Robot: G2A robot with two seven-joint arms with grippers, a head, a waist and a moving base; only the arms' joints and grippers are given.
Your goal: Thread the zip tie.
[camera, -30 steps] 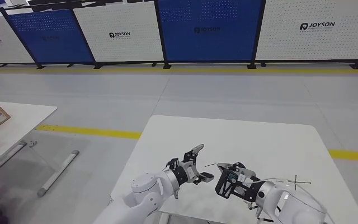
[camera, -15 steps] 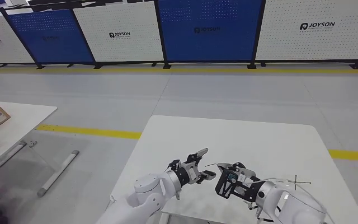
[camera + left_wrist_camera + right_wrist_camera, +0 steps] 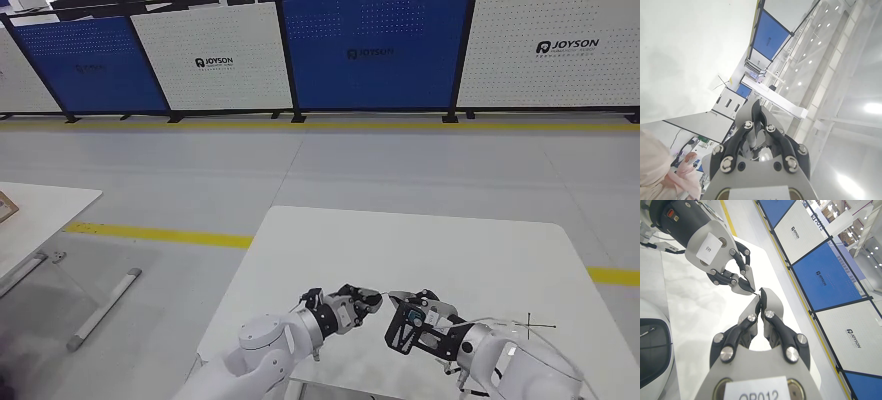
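Note:
A thin black zip tie spans the small gap between my two grippers, well above the white table near its front edge. My right gripper is shut on one part of it, and most of the strap is hidden between the pads. My left gripper faces it tip to tip and is shut on the tie's free end. From above, the left gripper and right gripper nearly touch. In the left wrist view, the left gripper has its pads pressed together.
Two more thin ties lie crossed on the table beyond my right arm, also seen as crossed ties near the table's edge. The far half of the table is bare.
My left gripper was open a second ago; it has moved a little toward the right gripper and shut on the tie's free end. The right arm has kept still.

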